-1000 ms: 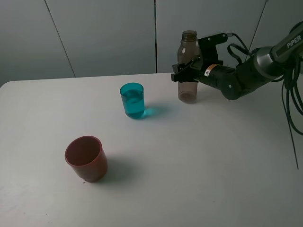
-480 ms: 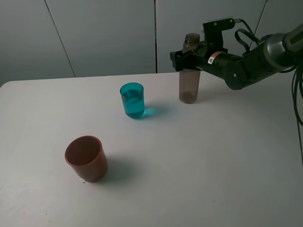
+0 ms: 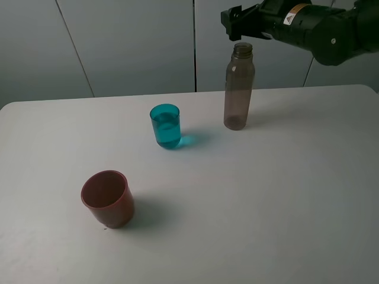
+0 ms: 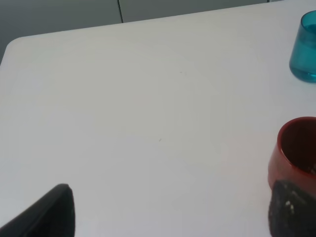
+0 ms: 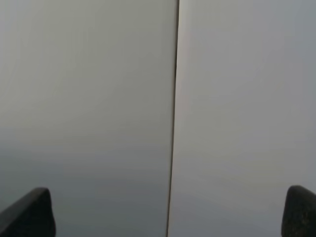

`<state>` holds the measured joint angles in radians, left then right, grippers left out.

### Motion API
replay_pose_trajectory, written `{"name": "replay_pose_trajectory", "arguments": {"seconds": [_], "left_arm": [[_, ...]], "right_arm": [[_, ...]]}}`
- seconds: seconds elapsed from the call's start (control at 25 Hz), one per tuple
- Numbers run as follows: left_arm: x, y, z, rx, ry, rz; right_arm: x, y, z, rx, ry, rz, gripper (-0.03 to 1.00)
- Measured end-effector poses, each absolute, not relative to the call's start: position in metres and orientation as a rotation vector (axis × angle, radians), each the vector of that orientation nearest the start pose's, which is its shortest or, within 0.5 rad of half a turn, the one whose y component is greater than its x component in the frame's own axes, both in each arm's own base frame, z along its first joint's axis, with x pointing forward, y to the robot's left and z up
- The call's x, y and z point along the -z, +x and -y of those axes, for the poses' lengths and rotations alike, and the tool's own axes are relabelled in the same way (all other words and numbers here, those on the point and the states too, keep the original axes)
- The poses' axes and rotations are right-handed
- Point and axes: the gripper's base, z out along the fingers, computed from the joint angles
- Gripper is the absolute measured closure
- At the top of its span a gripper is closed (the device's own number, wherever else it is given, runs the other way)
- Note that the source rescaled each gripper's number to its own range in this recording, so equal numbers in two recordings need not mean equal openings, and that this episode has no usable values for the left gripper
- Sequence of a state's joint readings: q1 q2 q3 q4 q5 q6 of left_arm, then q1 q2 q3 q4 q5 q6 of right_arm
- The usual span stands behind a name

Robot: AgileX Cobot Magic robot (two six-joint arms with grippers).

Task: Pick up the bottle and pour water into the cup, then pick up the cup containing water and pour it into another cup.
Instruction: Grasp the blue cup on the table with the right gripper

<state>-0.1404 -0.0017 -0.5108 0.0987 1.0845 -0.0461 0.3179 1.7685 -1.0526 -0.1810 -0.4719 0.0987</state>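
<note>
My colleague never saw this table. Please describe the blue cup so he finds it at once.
On the white table, look left of the tall grey-brown bottle. The cup there is slim and see-through teal, unlike the wider opaque red-brown cup.

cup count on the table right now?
2. The teal cup stands near the middle of the table, left of the bottle. The red-brown cup stands front left, nearer the camera. None appears hidden.

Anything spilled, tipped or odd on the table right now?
Nothing stands out. The bottle, teal cup and red cup stand upright and apart; no puddle shows on the table. The teal patch by the teal cup looks like tinted light.
</note>
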Motion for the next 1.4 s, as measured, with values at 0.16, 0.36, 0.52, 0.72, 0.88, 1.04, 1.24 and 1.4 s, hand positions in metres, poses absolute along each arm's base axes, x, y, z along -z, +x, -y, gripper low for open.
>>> {"name": "replay_pose_trajectory", "arguments": {"seconds": [0.16,0.36,0.52,0.72,0.88,1.04,1.24,1.4], "left_arm": [[-0.279,-0.006,-0.009,-0.002,0.09,-2.05],[-0.279,-0.006,-0.009,-0.002,0.09,-2.05],[-0.279,-0.006,-0.009,-0.002,0.09,-2.05],[-0.279,-0.006,-0.009,-0.002,0.09,-2.05],[-0.279,-0.006,-0.009,-0.002,0.09,-2.05],[-0.279,-0.006,-0.009,-0.002,0.09,-2.05],[-0.279,-0.006,-0.009,-0.002,0.09,-2.05],[-0.279,-0.006,-0.009,-0.002,0.09,-2.05]], "right_arm": [[-0.259,0.361,-0.145,-0.3,-0.532,-1.724,-0.03],[-0.253,0.342,-0.173,-0.441,-0.577,-1.743,-0.03],[-0.226,0.332,-0.185,-0.466,-0.565,-1.791,-0.03],[-0.185,0.328,-0.192,-0.403,-0.626,-1.879,-0.03],[-0.16,0.325,-0.194,-0.414,-0.642,-1.877,-0.03],[-0.149,0.319,-0.198,-0.475,-0.634,-1.791,-0.03],[-0.144,0.314,-0.201,-0.435,-0.758,-1.752,-0.03],[-0.13,0.315,-0.202,-0.398,-0.821,-1.751,-0.03]]}}
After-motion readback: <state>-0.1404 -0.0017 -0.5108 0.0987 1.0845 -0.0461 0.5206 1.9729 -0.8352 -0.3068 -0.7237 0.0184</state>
